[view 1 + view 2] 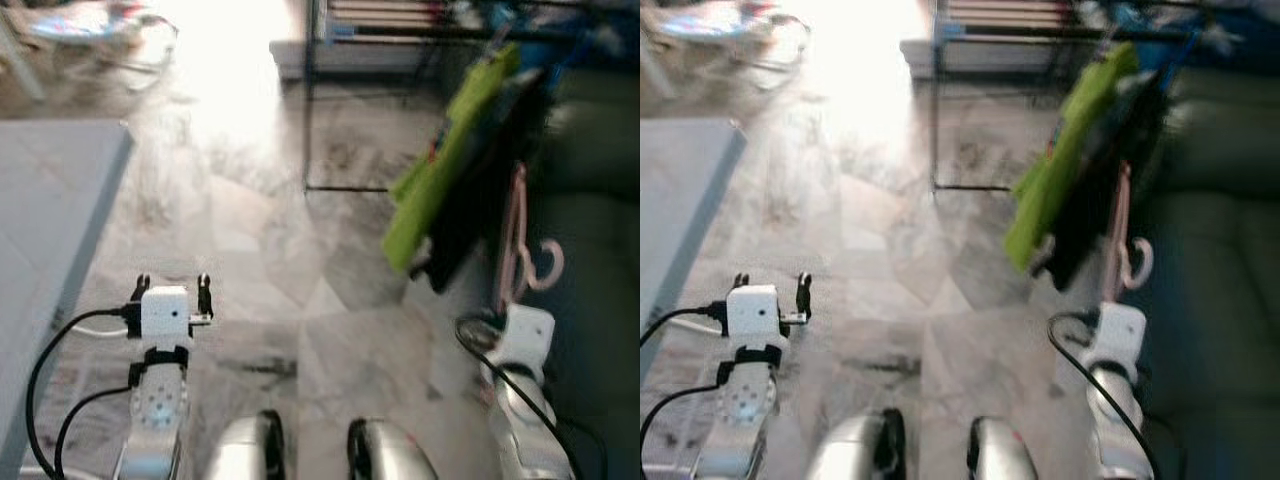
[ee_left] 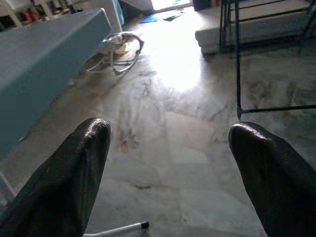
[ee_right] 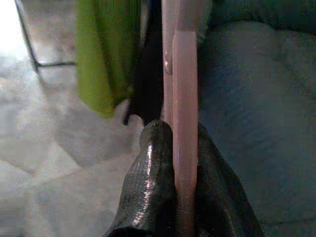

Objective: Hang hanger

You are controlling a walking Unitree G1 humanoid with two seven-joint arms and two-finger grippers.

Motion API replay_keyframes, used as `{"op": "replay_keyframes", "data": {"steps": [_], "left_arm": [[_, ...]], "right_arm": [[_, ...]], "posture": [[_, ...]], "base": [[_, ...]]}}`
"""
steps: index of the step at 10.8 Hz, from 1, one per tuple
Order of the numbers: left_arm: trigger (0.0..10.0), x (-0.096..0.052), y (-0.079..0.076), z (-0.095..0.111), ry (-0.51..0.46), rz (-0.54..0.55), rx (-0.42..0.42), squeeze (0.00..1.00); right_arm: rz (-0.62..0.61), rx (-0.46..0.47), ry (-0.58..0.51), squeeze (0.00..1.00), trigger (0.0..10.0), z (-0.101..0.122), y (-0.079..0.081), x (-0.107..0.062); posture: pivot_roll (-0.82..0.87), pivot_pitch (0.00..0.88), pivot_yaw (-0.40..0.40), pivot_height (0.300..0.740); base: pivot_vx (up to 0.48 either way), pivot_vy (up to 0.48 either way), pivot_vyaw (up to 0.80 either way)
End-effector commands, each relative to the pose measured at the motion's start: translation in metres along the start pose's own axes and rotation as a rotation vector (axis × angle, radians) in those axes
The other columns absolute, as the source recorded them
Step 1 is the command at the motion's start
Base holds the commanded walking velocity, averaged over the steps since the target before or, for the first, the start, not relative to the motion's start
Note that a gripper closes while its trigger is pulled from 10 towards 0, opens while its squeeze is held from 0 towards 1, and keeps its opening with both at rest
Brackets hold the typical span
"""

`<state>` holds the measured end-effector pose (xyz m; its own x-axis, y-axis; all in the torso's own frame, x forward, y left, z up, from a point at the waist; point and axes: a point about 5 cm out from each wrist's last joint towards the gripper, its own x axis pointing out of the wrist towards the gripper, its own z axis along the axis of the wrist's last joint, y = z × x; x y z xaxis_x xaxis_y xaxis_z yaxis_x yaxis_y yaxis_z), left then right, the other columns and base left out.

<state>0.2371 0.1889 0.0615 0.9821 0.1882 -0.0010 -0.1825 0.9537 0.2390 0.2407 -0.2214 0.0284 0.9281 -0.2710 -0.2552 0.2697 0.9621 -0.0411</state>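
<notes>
Grey marble floor [image 1: 330,290] of a sunlit room, a dark sofa [image 1: 600,250] along its right edge; green garment [image 1: 450,150] on a metal rack [image 2: 237,59]; right gripper [image 3: 180,148] clamps the pink hanger [image 1: 520,240] beside the sofa; left gripper [image 2: 168,148] spread wide; no legible writing.

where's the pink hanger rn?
Pink hanger is clamped in the right gripper on the robot's right, beside the green garment and the dark sofa.

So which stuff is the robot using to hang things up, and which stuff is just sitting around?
For the job:
- pink hanger, pinched in the right pincer
- green cloth and black clothes hanging on the metal rack

Just around:
- left pincer, open, holding nothing
- blue table
- sofa
- metal rack
</notes>
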Motion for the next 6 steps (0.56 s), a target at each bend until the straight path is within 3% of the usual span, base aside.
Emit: {"op": "replay_keyframes", "data": {"steps": [1, 3, 5, 6], "left_arm": [[10.0, 0.000, 0.000, 0.000, 0.002, 0.004, 0.029, 0.00], [10.0, 0.002, -0.004, 0.007, -0.026, -0.043, -0.040, 0.00], [10.0, 0.005, -0.006, 0.011, -0.038, -0.045, -0.038, 0.00], [10.0, 0.006, -0.006, 0.011, -0.040, -0.049, -0.025, 0.00]], "right_arm": [[0.044, 0.021, -0.024, 0.00, 10.0, 0.006, 0.007, 0.001], [0.283, 0.032, -0.012, 0.00, 10.0, 0.012, 0.038, -0.004], [0.328, 0.004, -0.024, 0.00, 10.0, 0.013, 0.043, -0.006], [0.321, 0.009, -0.029, 0.00, 10.0, 0.014, 0.043, -0.005]], "posture": [[-0.02, 0.211, -0.027, 0.740], [-0.02, 0.208, -0.027, 0.740], [-0.02, 0.202, -0.026, 0.740], [-0.02, 0.200, -0.023, 0.740]], "base": [[0.000, 0.000, 0.00], [0.000, 0.000, 0.00], [0.000, 0.000, 0.00], [0.262, 0.000, 0.00]]}}
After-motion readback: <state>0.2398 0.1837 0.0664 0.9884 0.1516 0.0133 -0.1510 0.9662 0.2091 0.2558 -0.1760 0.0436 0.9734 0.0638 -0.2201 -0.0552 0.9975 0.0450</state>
